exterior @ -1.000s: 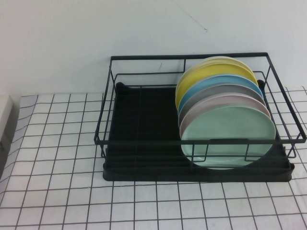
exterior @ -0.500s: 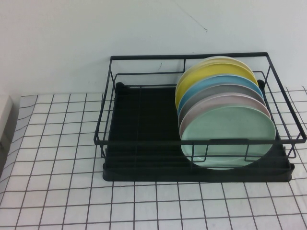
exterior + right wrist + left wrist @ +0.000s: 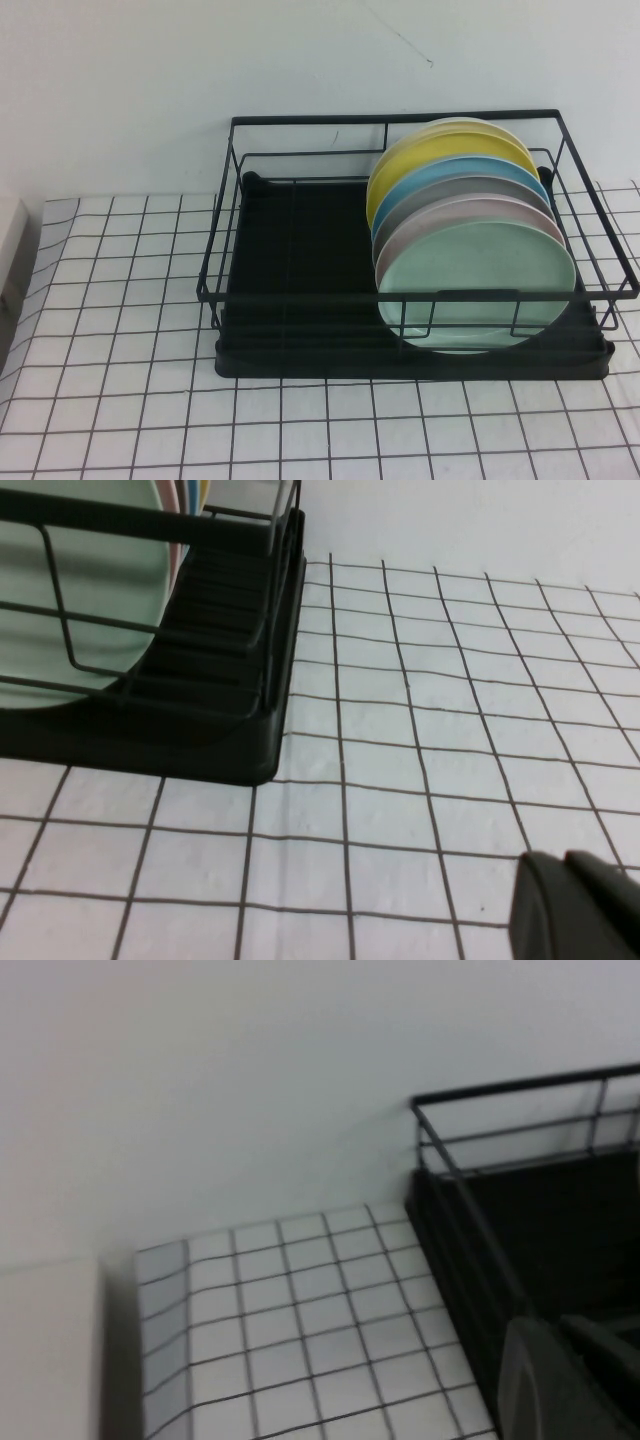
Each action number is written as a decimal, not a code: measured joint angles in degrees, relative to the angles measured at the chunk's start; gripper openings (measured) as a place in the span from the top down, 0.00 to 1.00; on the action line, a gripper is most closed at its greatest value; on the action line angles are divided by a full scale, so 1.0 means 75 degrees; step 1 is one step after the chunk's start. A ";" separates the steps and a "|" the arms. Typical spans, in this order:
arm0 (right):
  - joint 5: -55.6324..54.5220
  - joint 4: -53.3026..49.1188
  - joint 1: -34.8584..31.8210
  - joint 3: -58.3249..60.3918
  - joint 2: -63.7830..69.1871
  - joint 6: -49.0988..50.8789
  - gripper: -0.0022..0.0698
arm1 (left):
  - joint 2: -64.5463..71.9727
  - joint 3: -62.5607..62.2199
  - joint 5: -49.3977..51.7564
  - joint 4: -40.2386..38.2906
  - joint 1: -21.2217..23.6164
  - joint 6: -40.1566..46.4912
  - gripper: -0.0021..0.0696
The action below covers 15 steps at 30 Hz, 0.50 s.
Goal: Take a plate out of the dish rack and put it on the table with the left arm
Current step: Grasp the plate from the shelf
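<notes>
Plain white wall behind, and the desk (image 3: 120, 330) was covered in that white cloth with the thin black grid. The mint-green plate (image 3: 476, 287) was standing on edge at the very front of the stack, in the right half of the black wire dish rack (image 3: 300, 290), with its lower part behind the front rail. Right behind it was a pale pink plate (image 3: 455, 212), then a grey plate (image 3: 440, 195), a blue plate (image 3: 440, 172), a yellow plate (image 3: 425, 155) and a whitish plate (image 3: 470, 124) at the back. The left half of the rack was just bare tray.

Neither arm showed in the high view. The left gripper (image 3: 565, 1380) only showed as a dark corner in its wrist view, off by the rack's left end, above the desk. The right gripper (image 3: 580, 905) was the same deal, a dark bit low over the desk beyond the rack's right corner, with the green plate visible through the wires. The jaws were closed on both, with nothing in them.

My read: the task had barely begun and this was the approach step. Next, the left arm would probably need to travel across to the right half, come in over the top rail, pinch the green plate's upper rim and lift straight up so it clears the front wire without dragging the pink one.
</notes>
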 joint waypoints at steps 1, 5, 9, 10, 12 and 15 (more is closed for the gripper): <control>0.0000 0.0000 0.0000 0.0000 0.0000 0.0000 0.97 | 0.0426 -0.0281 0.0193 -0.0435 0.0000 0.0461 0.98; 0.0000 0.0000 0.0000 0.0000 0.0000 0.0000 0.97 | 0.1962 -0.1044 0.0328 -0.2971 0.0000 0.3154 0.98; 0.0000 0.0000 0.0000 0.0000 0.0000 0.0000 0.97 | 0.3370 -0.1410 0.0543 -0.6785 0.0000 0.7527 0.98; 0.0000 0.0000 0.0000 0.0000 0.0000 0.0000 0.97 | 0.3717 -0.1482 0.0718 -0.7934 0.0000 0.8595 0.98; 0.0000 0.0000 0.0000 0.0000 0.0000 0.0000 0.97 | 0.4361 -0.1597 0.0918 -0.9344 -0.0092 1.0174 0.98; 0.0000 0.0000 0.0000 0.0000 0.0000 -0.0017 0.97 | 0.5176 -0.1809 0.0535 -1.0424 -0.0584 1.1664 0.98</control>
